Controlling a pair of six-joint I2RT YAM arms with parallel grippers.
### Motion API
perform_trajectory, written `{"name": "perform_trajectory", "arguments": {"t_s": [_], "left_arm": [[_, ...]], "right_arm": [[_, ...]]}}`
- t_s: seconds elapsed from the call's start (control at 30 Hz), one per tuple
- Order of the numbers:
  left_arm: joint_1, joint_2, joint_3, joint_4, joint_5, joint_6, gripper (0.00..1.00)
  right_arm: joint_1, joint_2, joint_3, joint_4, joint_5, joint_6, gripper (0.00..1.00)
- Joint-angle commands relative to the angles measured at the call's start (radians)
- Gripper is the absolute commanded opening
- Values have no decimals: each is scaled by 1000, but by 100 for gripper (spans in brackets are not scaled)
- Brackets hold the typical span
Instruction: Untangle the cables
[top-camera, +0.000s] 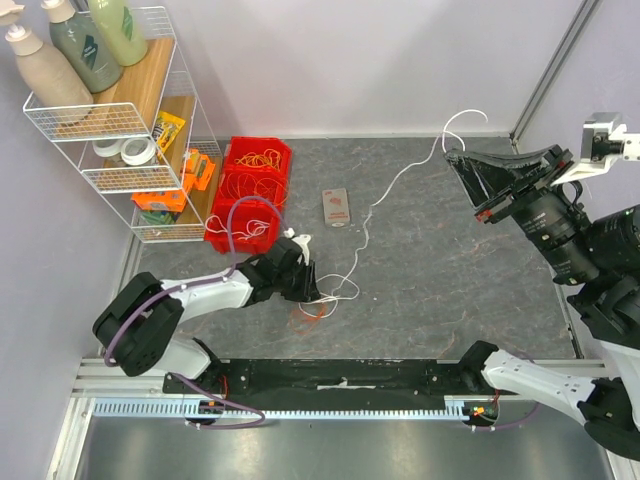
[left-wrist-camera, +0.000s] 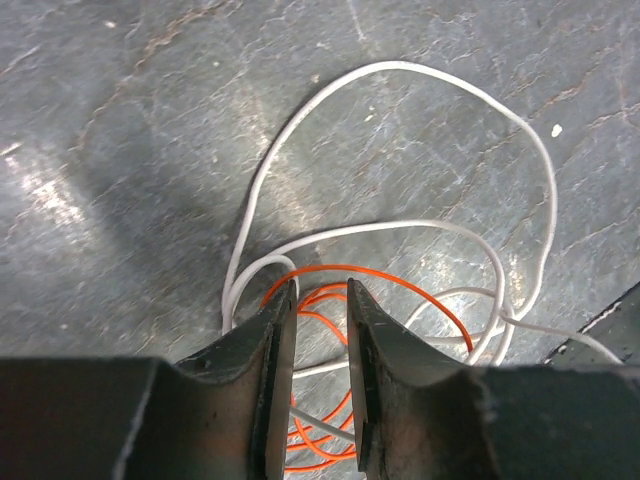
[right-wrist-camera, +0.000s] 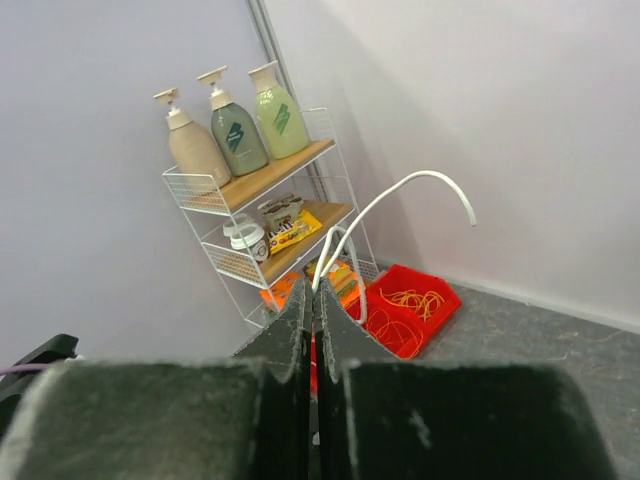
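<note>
A small orange cable coil (top-camera: 312, 312) lies tangled with loops of a white cable (top-camera: 400, 180) on the grey table. My left gripper (top-camera: 307, 287) is down over the tangle. In the left wrist view its jaws stand a little apart (left-wrist-camera: 320, 300), with the orange cable (left-wrist-camera: 400, 285) on the table between and under them and white loops (left-wrist-camera: 400, 68) beyond. My right gripper (top-camera: 455, 160) is raised at the back right, shut on the white cable (right-wrist-camera: 400, 190). The cable's free end curls up past the shut fingertips (right-wrist-camera: 313, 290).
A red bin (top-camera: 285, 150) holding more orange cables stands at the back left, beside a white wire rack (top-camera: 120, 120) with bottles and snacks. A small flat device (top-camera: 337, 207) lies mid-table. A black strip (top-camera: 340, 375) runs along the near edge.
</note>
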Motion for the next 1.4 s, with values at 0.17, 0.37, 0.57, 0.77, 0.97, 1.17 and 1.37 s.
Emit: {"name": "perform_trajectory", "arguments": {"t_s": [0.17,0.37,0.57,0.77,0.97,1.17,1.37], "left_arm": [[1,-181,6,-75,-138,79,34],[1,-148,-9,-94,-159,91,35],[1,-121,-93,-2,-116,11,35],[1,-124,-101,-20,-138,-13,36],[0,-225,-50,-106,-141,-15,40],[1,-465,48,-164,-142,34,61],[0,-598,141,-199,-153,103,68]], "right_arm": [[-2,36,93,-48,98,-102,0],[-4,111,337,-45,91,-151,0],[-4,229,569,-6,34,-154,0],[-2,245,586,81,33,-167,0],[-4,164,364,89,94,-188,0],[-4,-6,-117,87,198,-138,0],[-4,-157,-549,67,272,-49,0]]}}
